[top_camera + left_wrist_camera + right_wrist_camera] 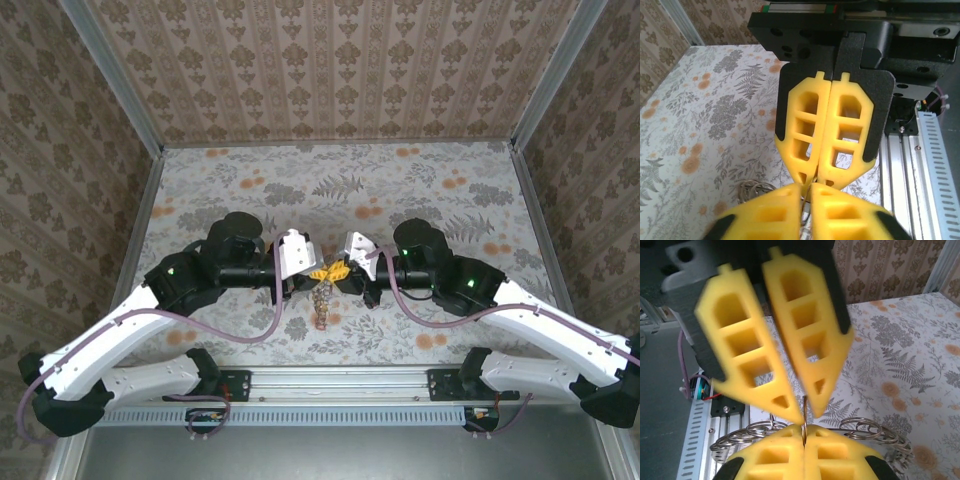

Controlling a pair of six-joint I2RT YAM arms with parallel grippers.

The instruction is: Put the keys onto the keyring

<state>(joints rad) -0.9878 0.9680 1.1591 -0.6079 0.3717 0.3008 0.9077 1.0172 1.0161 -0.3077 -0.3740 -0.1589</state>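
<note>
Over the middle of the table my two grippers meet tip to tip, the left gripper [320, 272] facing the right gripper [342, 271]. The keyring [322, 304], a chain of thin wire rings, hangs below them. In the right wrist view my right gripper [804, 432] is shut on one upright ring wire, and further rings [755, 432] fan out to both sides. The left gripper [810, 416] straddles that wire with a narrow gap between its blurred tips. Its own view shows the left gripper [807, 189] slightly parted, with rings [752, 190] behind. The keys are hidden.
A floral cloth [440, 200] covers the table, which is walled in by patterned panels on three sides. The aluminium rail [340, 380] carrying the arm bases runs along the near edge, just below the hanging chain. A slotted cable duct [935, 165] lies beside it.
</note>
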